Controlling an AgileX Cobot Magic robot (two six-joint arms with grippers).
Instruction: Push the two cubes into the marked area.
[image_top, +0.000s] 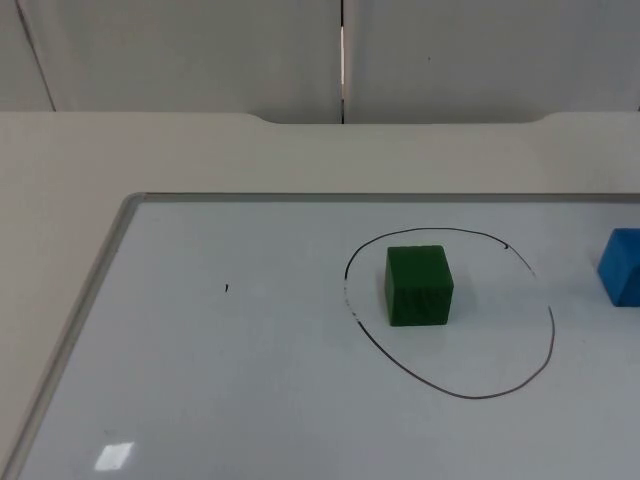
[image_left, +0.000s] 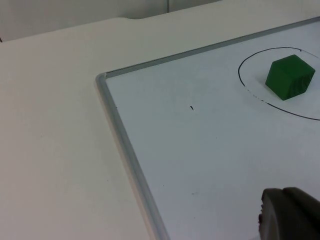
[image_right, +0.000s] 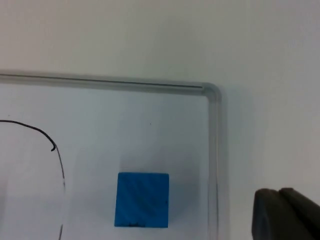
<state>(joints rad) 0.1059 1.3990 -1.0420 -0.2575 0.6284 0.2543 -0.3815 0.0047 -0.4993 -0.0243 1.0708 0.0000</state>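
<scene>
A green cube stands inside the hand-drawn black ring on the whiteboard, near the ring's left side. A blue cube sits outside the ring, to its right, by the picture's right edge. In the left wrist view the green cube lies far ahead of my left gripper, which hangs over the bare board. In the right wrist view the blue cube rests just inside the board's frame, with my right gripper off to its side, beyond the frame and apart from it.
The whiteboard's raised grey frame runs along the left and far sides, with rounded corners. Beige table top surrounds it. A small black mark sits on the board left of the ring.
</scene>
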